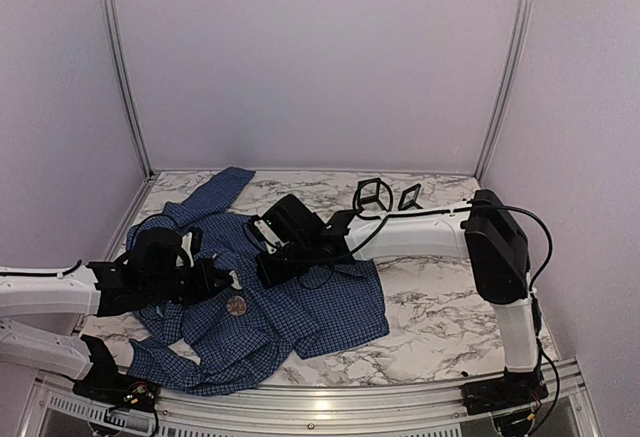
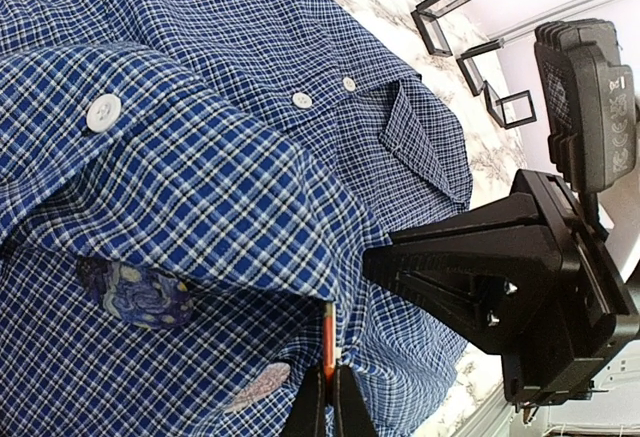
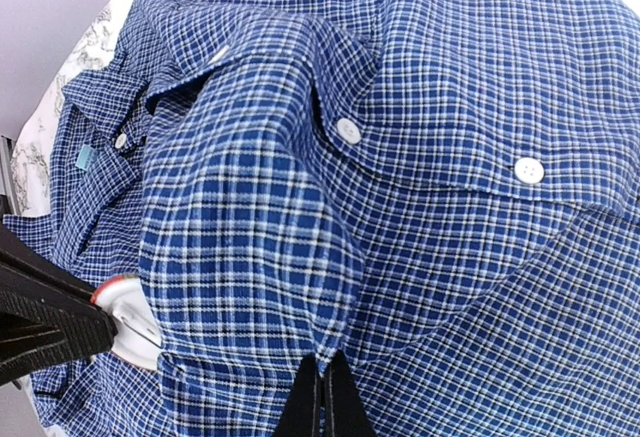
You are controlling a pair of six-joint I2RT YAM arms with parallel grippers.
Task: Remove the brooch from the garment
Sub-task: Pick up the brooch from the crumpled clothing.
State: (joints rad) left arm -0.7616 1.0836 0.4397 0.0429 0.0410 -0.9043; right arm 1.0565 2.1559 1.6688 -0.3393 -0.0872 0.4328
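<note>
The dark blue checked shirt (image 1: 310, 307) lies rumpled on the marble table and fills both wrist views (image 2: 200, 157) (image 3: 450, 107). The brooch (image 1: 235, 305) is a small round piece with a white side and an orange-red rim, at my left gripper's fingertips. In the left wrist view it shows edge-on as a thin orange strip (image 2: 328, 335). My left gripper (image 1: 229, 291) (image 2: 328, 382) is shut on the brooch at the edge of a raised fold. My right gripper (image 1: 266, 268) (image 3: 324, 369) is shut on a pinched fold of shirt fabric just right of the brooch. Its black body (image 2: 500, 277) looms in the left wrist view.
Two small black square frames (image 1: 372, 195) (image 1: 409, 197) stand at the back of the table, also in the left wrist view (image 2: 441, 15). Pale buttons (image 3: 348, 130) run along the placket. Bare marble (image 1: 440, 307) lies right of the shirt. Purple walls enclose the table.
</note>
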